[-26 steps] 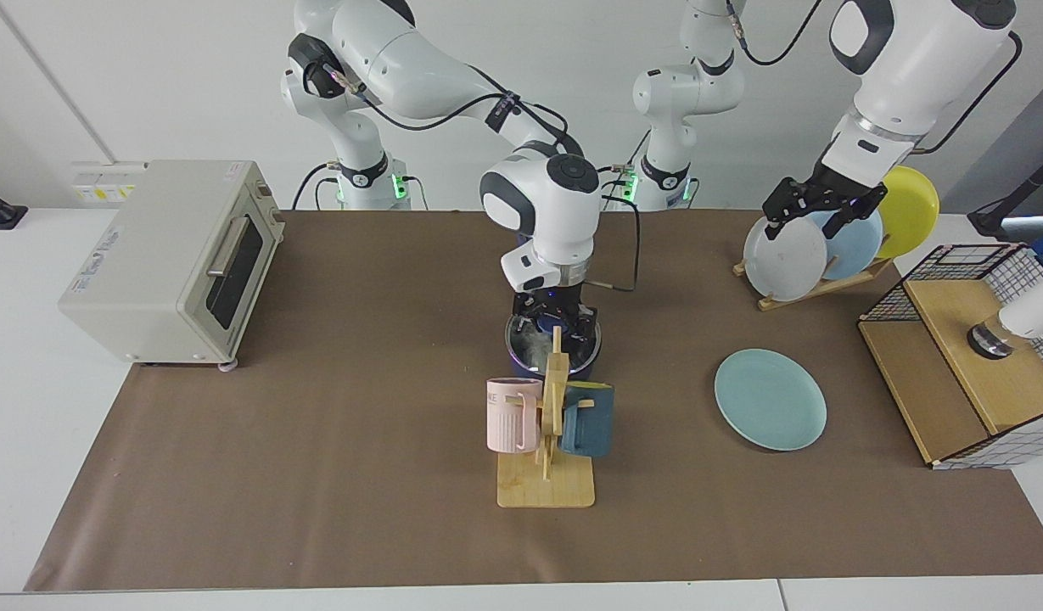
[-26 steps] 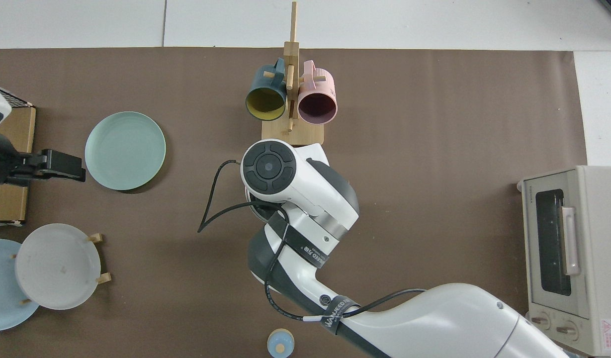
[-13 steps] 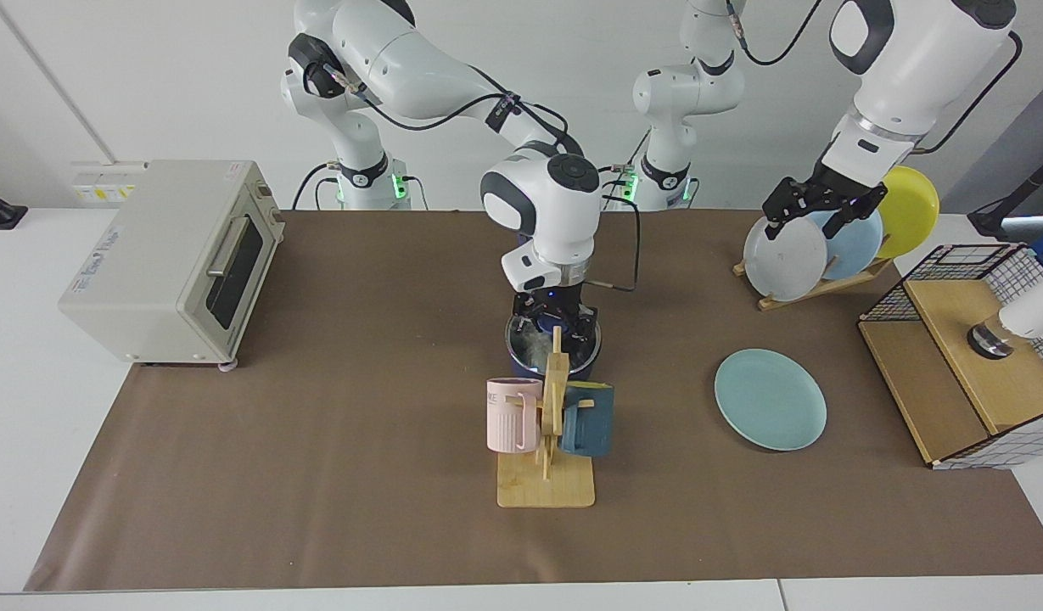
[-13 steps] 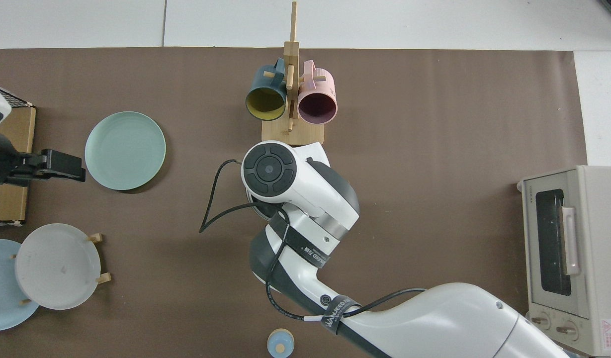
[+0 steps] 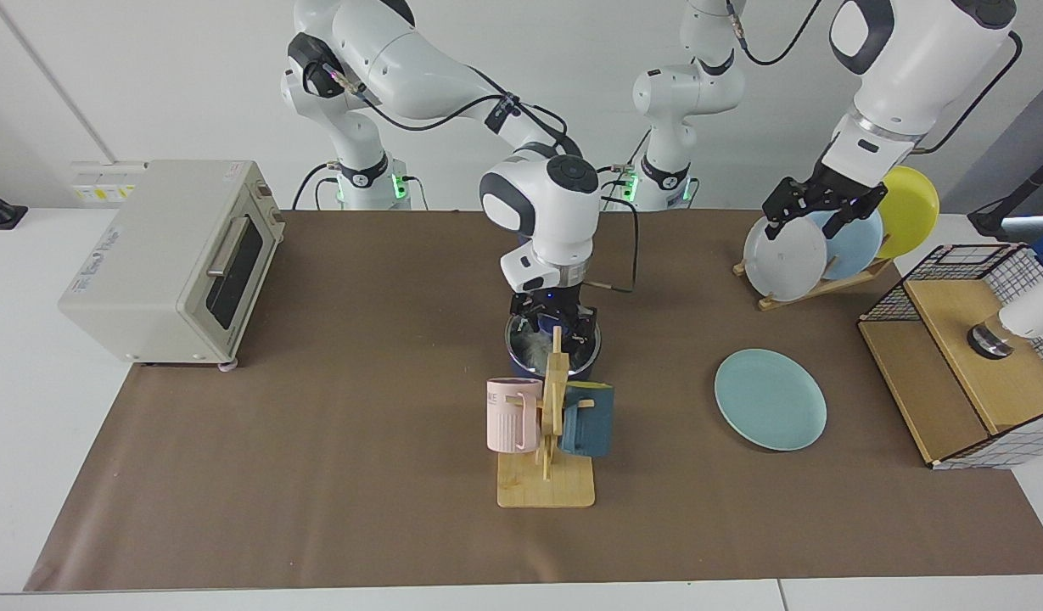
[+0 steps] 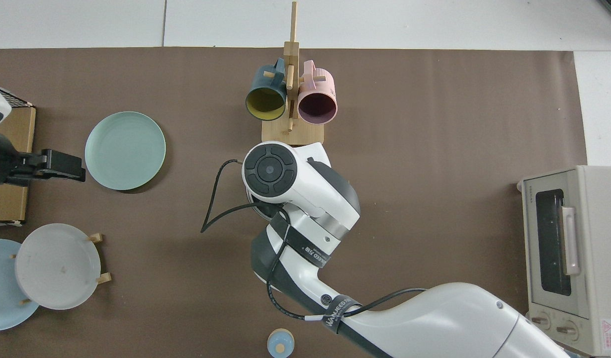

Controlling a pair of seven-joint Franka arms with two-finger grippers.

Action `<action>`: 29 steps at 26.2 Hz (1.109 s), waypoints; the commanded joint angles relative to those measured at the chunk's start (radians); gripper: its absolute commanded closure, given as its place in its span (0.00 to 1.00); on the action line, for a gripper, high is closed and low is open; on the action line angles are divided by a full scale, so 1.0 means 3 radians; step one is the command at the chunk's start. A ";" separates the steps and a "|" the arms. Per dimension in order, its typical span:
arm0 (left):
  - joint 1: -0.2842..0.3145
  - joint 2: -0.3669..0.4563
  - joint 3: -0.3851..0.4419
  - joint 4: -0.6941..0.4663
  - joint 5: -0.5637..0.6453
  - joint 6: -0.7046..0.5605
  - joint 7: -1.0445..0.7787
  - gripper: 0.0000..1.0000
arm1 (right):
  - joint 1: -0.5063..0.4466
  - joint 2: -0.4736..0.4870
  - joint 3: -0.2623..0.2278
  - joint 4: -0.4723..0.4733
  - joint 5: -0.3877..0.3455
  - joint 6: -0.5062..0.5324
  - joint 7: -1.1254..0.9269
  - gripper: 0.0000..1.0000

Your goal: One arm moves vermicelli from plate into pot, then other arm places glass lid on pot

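Note:
The pot [image 5: 518,367] stands mid-table behind the mug rack, and the glass lid [image 5: 577,350] lies on it. White vermicelli [image 5: 529,344] shows through the glass. My right gripper [image 5: 552,321] hangs just above the lid, open, with a finger on each side of the blue knob [image 5: 544,322]. In the top view the right arm hides the pot and lid. The pale teal plate [image 5: 770,399] [image 6: 125,150] lies bare. My left gripper [image 5: 814,222] [image 6: 61,166] waits high beside the plate rack, open and holding nothing.
A wooden mug rack [image 5: 546,488] with a pink mug [image 5: 513,416] and a dark blue mug [image 5: 587,422] stands in front of the pot. There is also a toaster oven [image 5: 169,259], a rack of plates [image 5: 784,255] and a wire-and-wood box [image 5: 962,365].
My right arm has risen slightly while the lid stays on the pot. The left arm has not moved.

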 commanded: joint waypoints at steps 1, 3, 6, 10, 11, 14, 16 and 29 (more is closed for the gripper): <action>-0.0011 -0.0095 0.0016 -0.0090 -0.0018 -0.0018 0.0014 0.00 | -0.0045 -0.0043 0.0100 0.0178 -0.0058 -0.0158 0.0084 0.00; -0.0016 -0.0090 0.0016 -0.0090 -0.0018 -0.0018 0.0014 0.00 | -0.0055 -0.0043 0.0192 0.0244 -0.0064 -0.0255 0.0084 0.00; -0.0011 -0.0095 0.0016 -0.0090 -0.0018 -0.0018 0.0014 0.00 | -0.0121 -0.0129 0.0264 0.0250 -0.0053 -0.0347 0.0053 0.00; -0.0011 -0.0090 0.0016 -0.0090 -0.0018 -0.0018 0.0014 0.00 | -0.0269 -0.0303 0.0330 0.0214 0.0028 -0.0337 -0.0131 0.00; -0.0011 -0.0090 0.0016 -0.0090 -0.0018 -0.0018 0.0014 0.00 | -0.0310 -0.0359 0.0335 0.0194 0.0069 -0.0342 -0.0192 0.00; -0.0016 -0.0090 0.0016 -0.0090 -0.0018 -0.0018 0.0014 0.00 | -0.0397 -0.0584 0.0305 0.0020 0.0248 -0.0348 -0.0493 0.00; -0.0011 -0.0090 0.0016 -0.0090 -0.0013 -0.0018 0.0014 0.00 | -0.0494 -0.0712 0.0279 -0.0098 0.0376 -0.0353 -0.0713 0.00; -0.0011 -0.0095 0.0016 -0.0090 -0.0018 -0.0018 0.0014 0.00 | -0.0489 -0.1714 -0.0875 -0.1013 0.1179 -0.0429 -0.2656 0.00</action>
